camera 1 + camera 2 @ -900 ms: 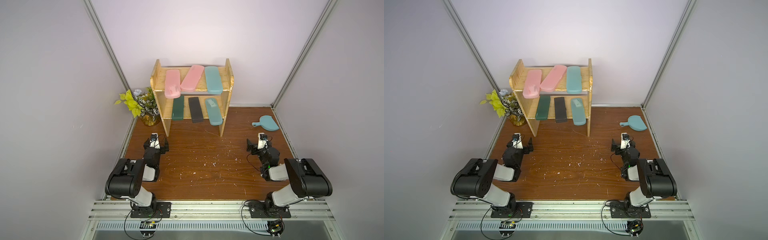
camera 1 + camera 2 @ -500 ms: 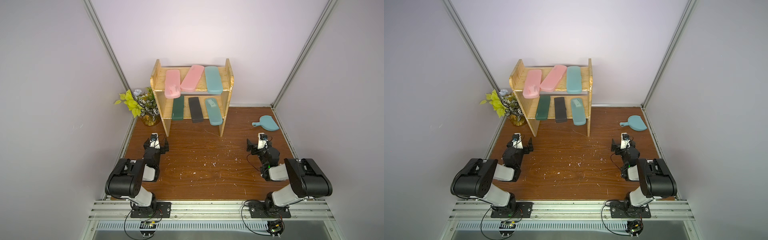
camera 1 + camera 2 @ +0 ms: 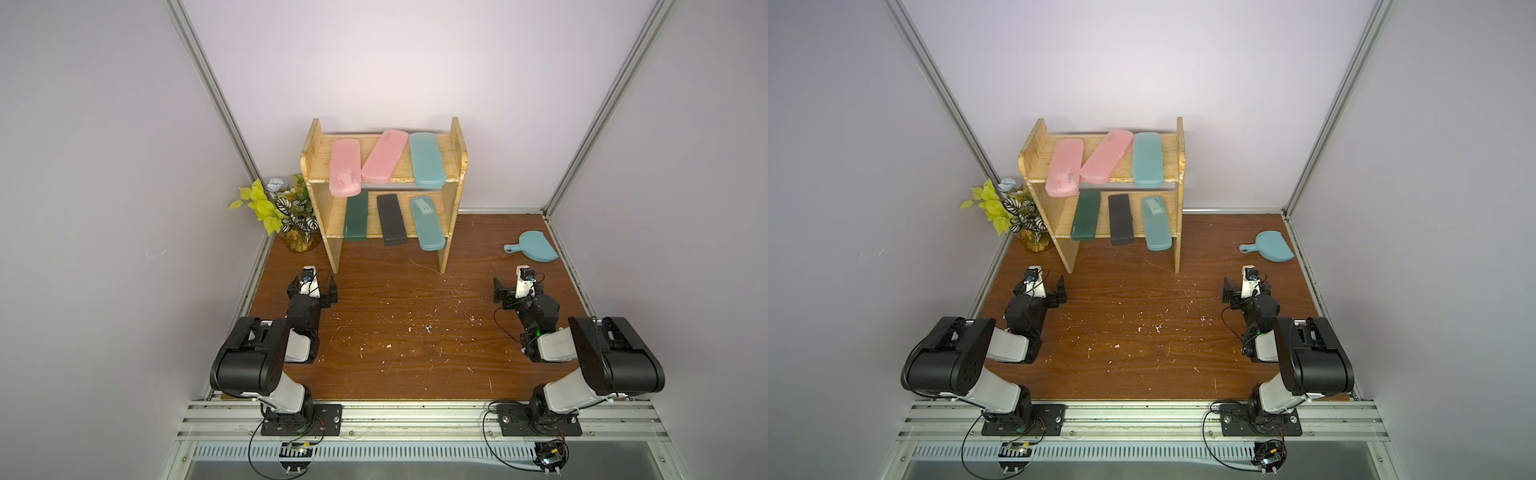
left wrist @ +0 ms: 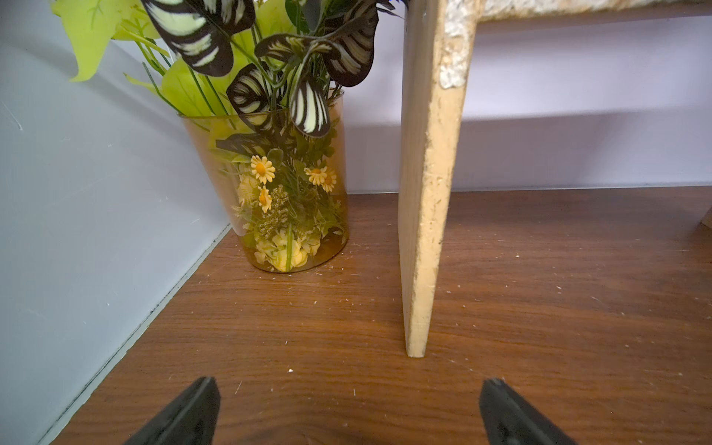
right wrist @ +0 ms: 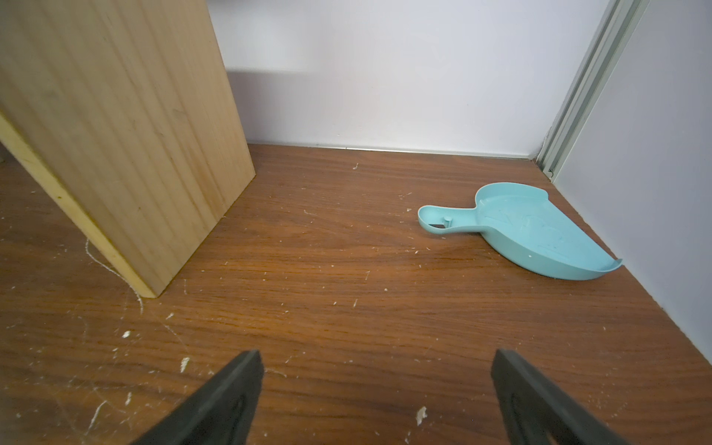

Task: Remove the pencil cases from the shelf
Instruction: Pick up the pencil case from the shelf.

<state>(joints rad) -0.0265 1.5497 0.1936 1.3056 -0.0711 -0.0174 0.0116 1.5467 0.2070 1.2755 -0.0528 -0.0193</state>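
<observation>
The wooden shelf (image 3: 455,166) stands against the back wall. Its upper tier holds two pink pencil cases (image 3: 345,172) (image 3: 384,162) and a teal one (image 3: 427,160). A dark green case (image 3: 356,216), a black case (image 3: 391,219) and a teal case (image 3: 427,223) lie on the lower tier. My left gripper (image 3: 311,291) hovers open above the floor, just in front of the shelf's left side panel (image 4: 427,192). My right gripper (image 3: 519,286) is open too, in front and to the right of the right panel (image 5: 127,135). Neither holds anything.
A glass vase of artificial plants (image 3: 297,232) sits in the back left corner beside the shelf. A teal dustpan (image 3: 534,247) lies near the right wall. The brown wooden floor (image 3: 407,316) is scattered with small white chips. Walls close in on three sides.
</observation>
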